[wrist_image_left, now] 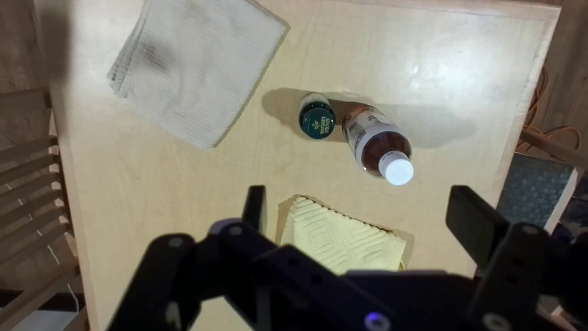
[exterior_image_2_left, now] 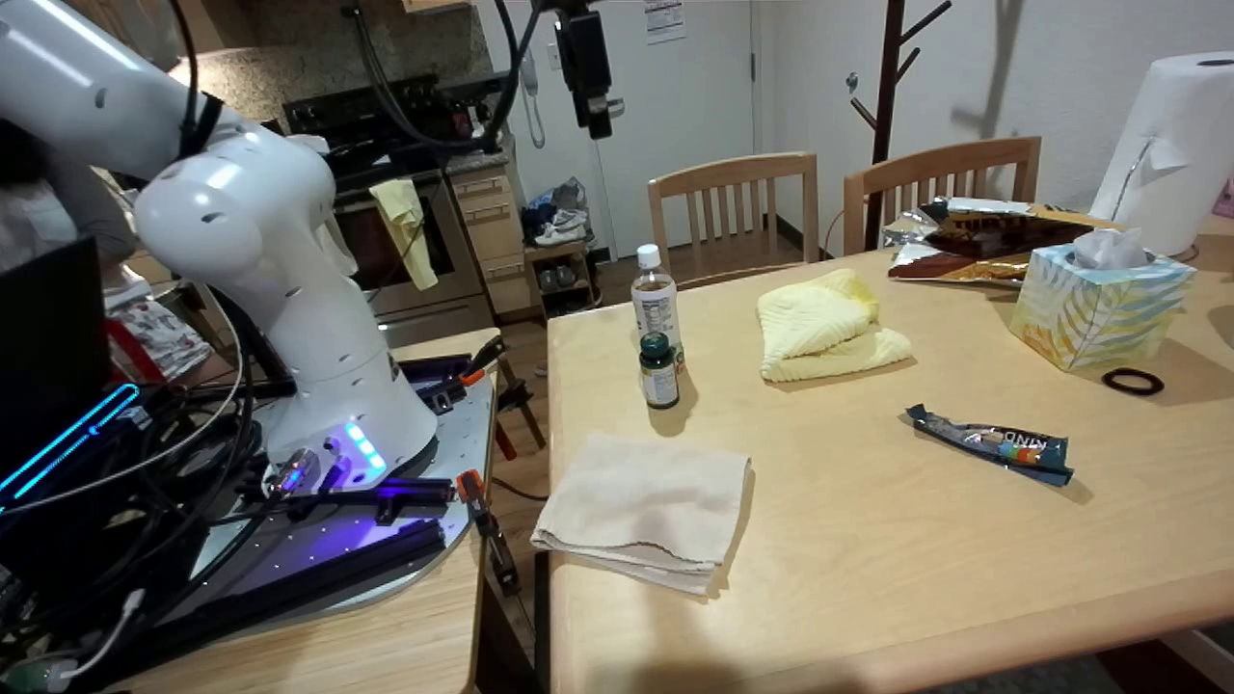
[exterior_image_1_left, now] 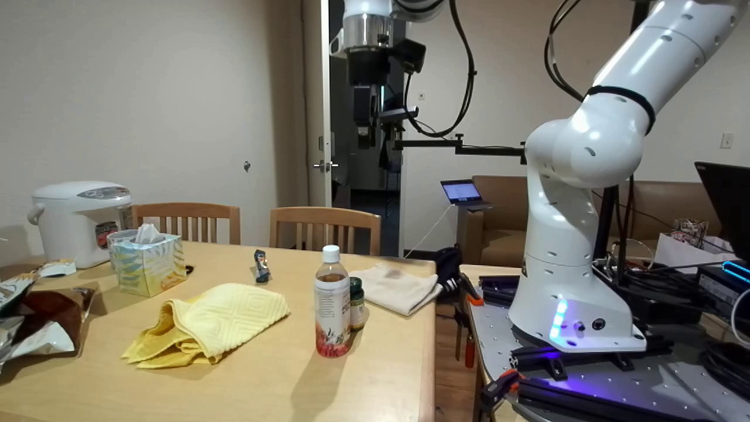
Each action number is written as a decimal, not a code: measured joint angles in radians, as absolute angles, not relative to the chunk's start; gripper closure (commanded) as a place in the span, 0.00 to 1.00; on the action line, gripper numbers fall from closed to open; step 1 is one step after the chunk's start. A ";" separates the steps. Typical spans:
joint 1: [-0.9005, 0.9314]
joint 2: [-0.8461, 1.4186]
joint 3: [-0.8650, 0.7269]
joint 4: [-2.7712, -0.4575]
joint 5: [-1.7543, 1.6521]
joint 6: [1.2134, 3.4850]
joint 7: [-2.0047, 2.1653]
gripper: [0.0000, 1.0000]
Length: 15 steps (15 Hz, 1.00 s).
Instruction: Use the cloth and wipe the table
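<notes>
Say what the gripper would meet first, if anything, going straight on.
Probably the drink bottle: the gripper points down roughly over it and the shorter green-capped bottle. Depth is unclear, so the shorter one could come first.

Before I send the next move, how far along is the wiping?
Done: apparently nothing; the yellow cloth and beige cloth lie ungripped on the table. In hand: nothing; the gripper hangs open above it. Left: likely grasping a cloth, then wiping.
</notes>
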State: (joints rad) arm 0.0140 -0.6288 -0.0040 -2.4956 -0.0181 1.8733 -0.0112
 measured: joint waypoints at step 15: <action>0.074 -0.315 -0.057 -2.151 -0.020 1.811 -0.318 0.00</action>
State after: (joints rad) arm 0.0742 -0.3149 -0.0569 -2.1512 -0.0200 1.8109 -0.3180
